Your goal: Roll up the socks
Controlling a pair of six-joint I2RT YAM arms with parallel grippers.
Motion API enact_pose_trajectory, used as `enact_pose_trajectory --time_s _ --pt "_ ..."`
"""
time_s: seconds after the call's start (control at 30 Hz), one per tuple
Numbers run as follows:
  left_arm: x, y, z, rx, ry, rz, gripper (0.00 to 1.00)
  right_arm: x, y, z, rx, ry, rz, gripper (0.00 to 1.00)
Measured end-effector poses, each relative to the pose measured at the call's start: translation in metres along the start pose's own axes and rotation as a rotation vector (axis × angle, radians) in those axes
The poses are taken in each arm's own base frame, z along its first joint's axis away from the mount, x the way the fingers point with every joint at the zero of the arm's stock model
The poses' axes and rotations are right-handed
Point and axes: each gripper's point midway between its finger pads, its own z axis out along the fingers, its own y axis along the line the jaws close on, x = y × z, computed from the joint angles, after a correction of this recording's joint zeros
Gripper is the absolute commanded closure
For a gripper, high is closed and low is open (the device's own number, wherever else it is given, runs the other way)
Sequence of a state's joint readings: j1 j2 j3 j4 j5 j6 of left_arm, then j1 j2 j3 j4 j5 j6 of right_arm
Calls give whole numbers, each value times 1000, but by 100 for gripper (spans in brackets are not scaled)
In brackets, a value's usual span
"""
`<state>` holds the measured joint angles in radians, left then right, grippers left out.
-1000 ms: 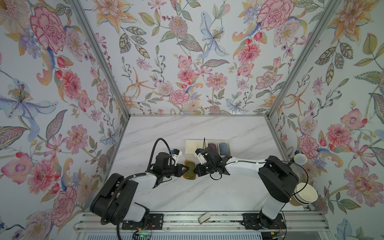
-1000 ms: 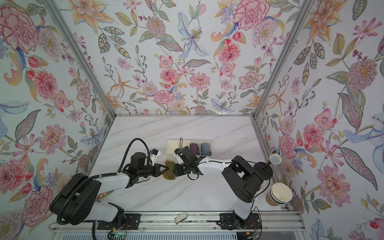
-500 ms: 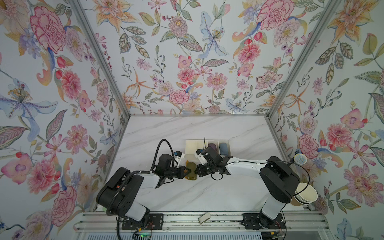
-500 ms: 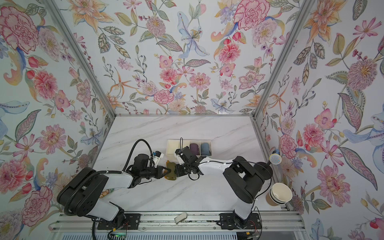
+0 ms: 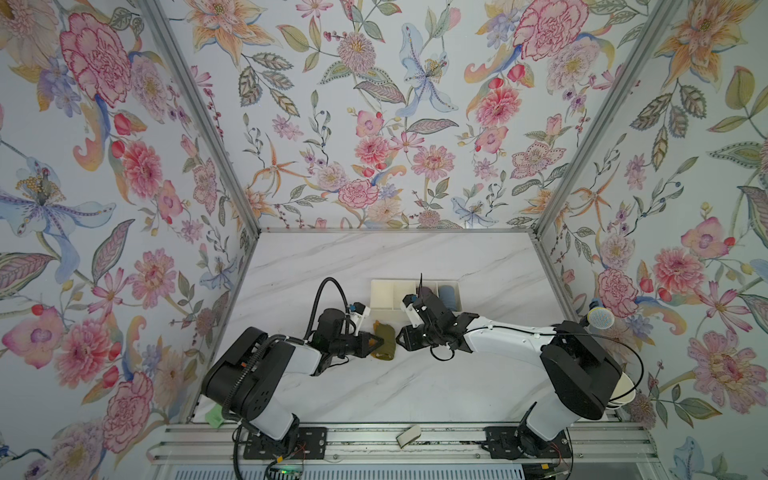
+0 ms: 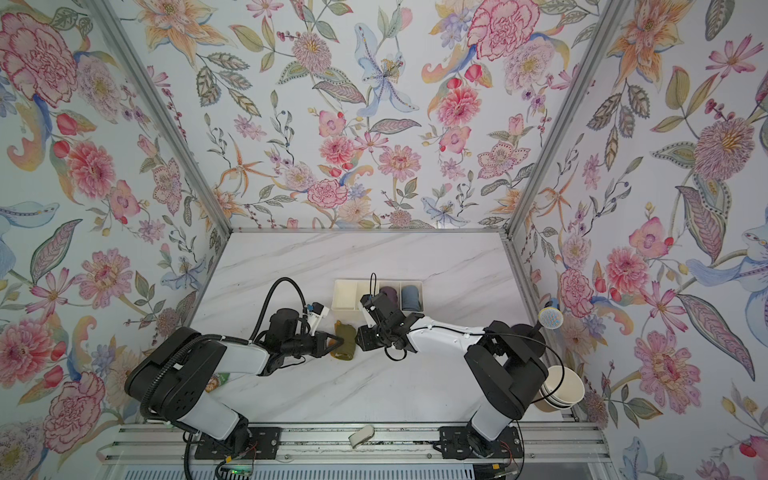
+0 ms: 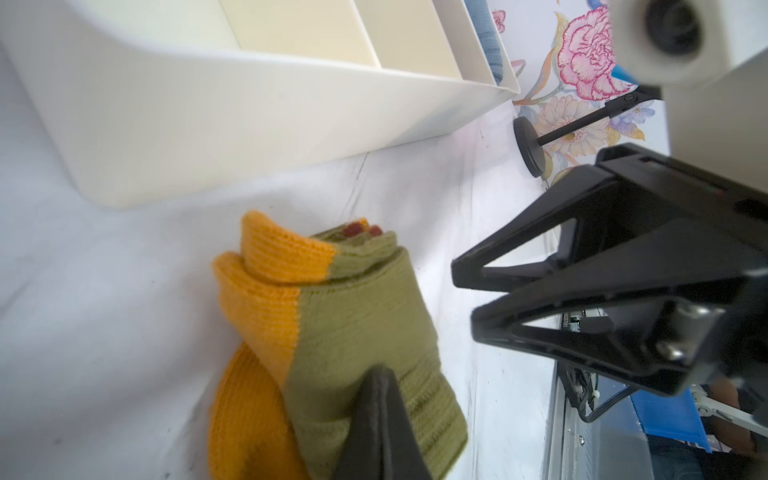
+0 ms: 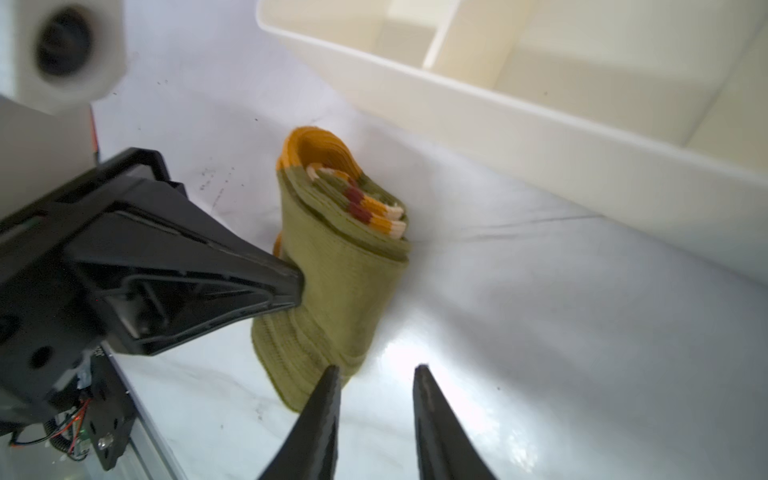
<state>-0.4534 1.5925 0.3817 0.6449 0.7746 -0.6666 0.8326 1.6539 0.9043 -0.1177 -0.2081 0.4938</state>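
Observation:
The socks (image 5: 384, 341) (image 6: 345, 343) lie as one olive-green roll on the marble table, just in front of the white tray. Their mustard toes and striped cuffs show at the roll's ends (image 7: 357, 316) (image 8: 332, 257). My left gripper (image 5: 379, 341) (image 6: 340, 340) (image 7: 380, 376) is shut, its tips pressing against the side of the roll. My right gripper (image 5: 399, 337) (image 6: 358, 337) (image 8: 377, 370) stands open on the roll's other side. One of its fingertips (image 8: 334, 372) is by the roll's lower end, and nothing is between the jaws.
The white divided tray (image 5: 388, 297) (image 6: 347, 296) (image 7: 249, 116) (image 8: 540, 137) stands right behind the socks. It holds a purple roll (image 6: 390, 294) and a blue roll (image 6: 410, 300). Paper cups (image 6: 561, 388) and a small black stand (image 7: 528, 141) are at the right edge.
My right gripper's jaws have opened and come off the sock roll. The left gripper stays shut against the roll, its arm shifted slightly rightward.

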Motion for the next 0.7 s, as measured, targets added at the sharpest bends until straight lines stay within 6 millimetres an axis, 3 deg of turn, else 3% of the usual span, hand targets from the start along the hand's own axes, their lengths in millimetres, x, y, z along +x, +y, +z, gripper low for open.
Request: enact_pose_trajectory --time_s 0.23,0.7 --pt "1 5 -4 -6 -18 -4 100 11 -14 15 101 55 5 70" --pt "1 5 -5 -6 -19 -3 100 4 -5 26 118 55 -18 70"
